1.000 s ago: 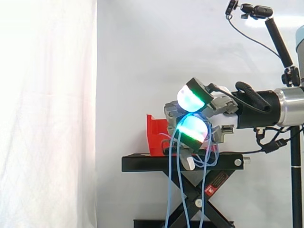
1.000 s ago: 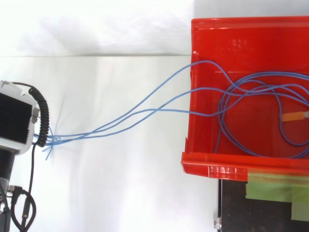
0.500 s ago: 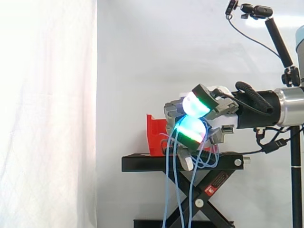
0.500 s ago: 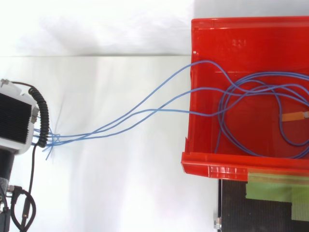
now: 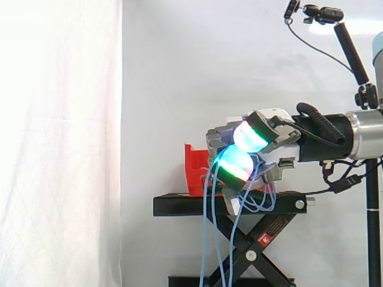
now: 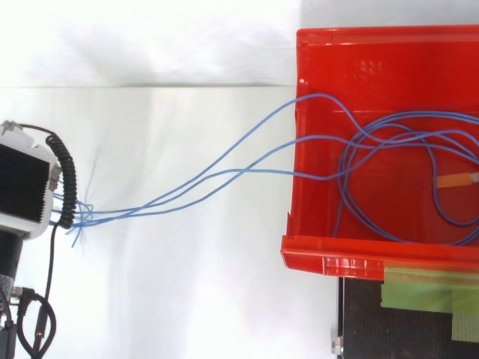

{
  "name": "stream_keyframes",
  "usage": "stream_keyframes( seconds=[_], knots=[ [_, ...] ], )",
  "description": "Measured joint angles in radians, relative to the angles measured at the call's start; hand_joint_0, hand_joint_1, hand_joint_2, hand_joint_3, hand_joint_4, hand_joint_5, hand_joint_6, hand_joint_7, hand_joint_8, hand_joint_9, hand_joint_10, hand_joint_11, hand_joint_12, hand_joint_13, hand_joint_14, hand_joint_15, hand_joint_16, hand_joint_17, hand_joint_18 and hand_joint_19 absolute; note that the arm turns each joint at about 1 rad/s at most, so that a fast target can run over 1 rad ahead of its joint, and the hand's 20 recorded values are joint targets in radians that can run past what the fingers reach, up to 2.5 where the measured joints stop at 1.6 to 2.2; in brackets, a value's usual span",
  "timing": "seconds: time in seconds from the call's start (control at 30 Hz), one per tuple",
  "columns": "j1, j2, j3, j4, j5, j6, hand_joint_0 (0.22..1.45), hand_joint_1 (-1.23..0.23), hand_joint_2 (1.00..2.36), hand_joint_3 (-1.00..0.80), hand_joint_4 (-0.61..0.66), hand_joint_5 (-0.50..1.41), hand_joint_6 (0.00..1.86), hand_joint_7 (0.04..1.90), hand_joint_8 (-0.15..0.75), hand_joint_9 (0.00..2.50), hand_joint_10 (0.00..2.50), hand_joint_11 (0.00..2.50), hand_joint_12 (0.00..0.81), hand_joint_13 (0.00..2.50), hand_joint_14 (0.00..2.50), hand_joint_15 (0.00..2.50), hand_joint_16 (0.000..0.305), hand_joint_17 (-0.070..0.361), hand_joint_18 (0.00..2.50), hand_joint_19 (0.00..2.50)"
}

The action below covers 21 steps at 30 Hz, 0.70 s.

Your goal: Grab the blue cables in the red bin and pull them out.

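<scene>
1. Red bin [image 6: 329,260] sits on the black stand [image 5: 197,206], at the right of the top view.
2. Blue cables [image 6: 258,170] are partly in the bin. Several loops lie on the bin floor, and the strands cross its left wall and run left to the hand.
3. A small orange tag [image 6: 456,179] lies in the bin at the right, among the loops.
4. Hand [image 5: 276,133] is right of the bin and above the stand in the side view. Its fingers are curled, with the glowing fingertips [image 5: 248,136] close together and clamped on the cables.
5. From the grip, cable strands [image 5: 207,239] hang down past the stand's near edge.
6. Green tape [image 6: 426,290] is on the stand top beside the bin.
</scene>
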State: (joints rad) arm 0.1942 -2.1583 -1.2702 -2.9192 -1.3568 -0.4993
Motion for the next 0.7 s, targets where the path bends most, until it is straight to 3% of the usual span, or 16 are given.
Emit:
stream_keyframes(
  seconds=[0.3,0.7],
  knots=[
    [0.000,0.000,0.000,0.000,0.001,0.000,0.88,-0.76,1.00,-1.00,-0.09,0.32,1.45,0.40,0.181,0.50,2.50,1.28,0.270,1.13,1.15,1.36,0.047,0.106,0.80,0.85],
    [-0.004,0.001,0.001,0.003,-0.005,-0.001,0.93,-0.76,1.00,-1.00,-0.09,0.35,1.47,0.38,0.191,0.52,2.50,1.27,0.272,1.16,1.12,1.40,0.046,0.103,0.83,0.84]
  ],
)
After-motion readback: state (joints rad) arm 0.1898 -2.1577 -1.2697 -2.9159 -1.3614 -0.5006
